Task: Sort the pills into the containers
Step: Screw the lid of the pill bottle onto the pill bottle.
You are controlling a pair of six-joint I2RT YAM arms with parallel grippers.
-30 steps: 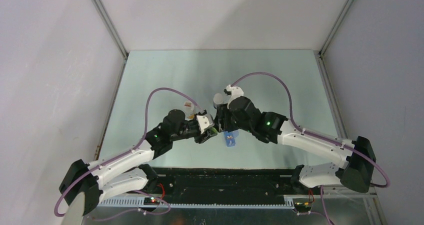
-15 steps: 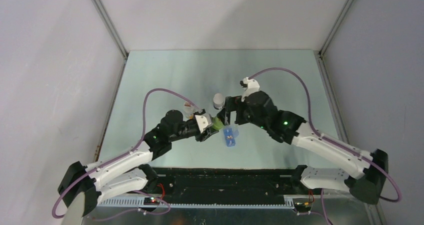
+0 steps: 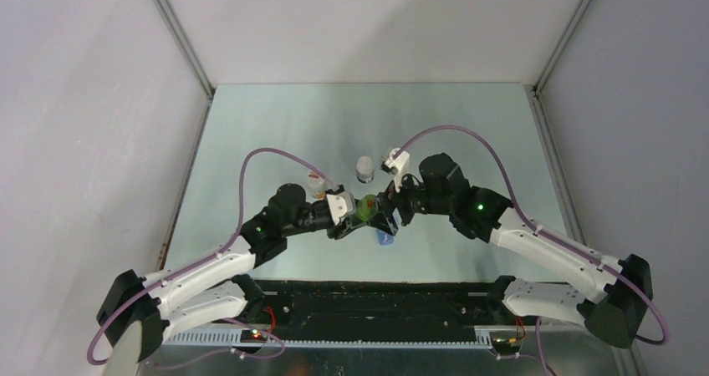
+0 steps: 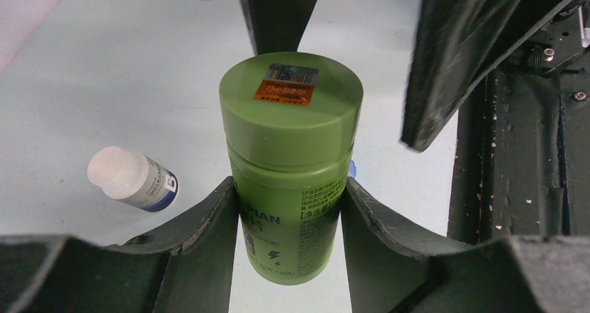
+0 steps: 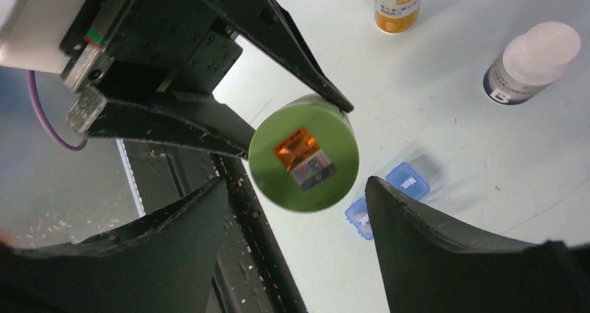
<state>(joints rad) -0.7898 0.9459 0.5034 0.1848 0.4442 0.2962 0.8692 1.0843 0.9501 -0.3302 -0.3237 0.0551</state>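
Right end effector [image 5: 292,188] has swung back, jaws apart either side of the green bottle [image 5: 304,161] cap facing it; left end effector [image 4: 286,188] clamps its body. Blue pill box [image 5: 407,179] lies below on the worktop [image 3: 334,125]; pills unseen.

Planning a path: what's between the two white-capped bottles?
Only bare table between the orange-label bottle and the blue-label bottle; the right wrist view shows it.
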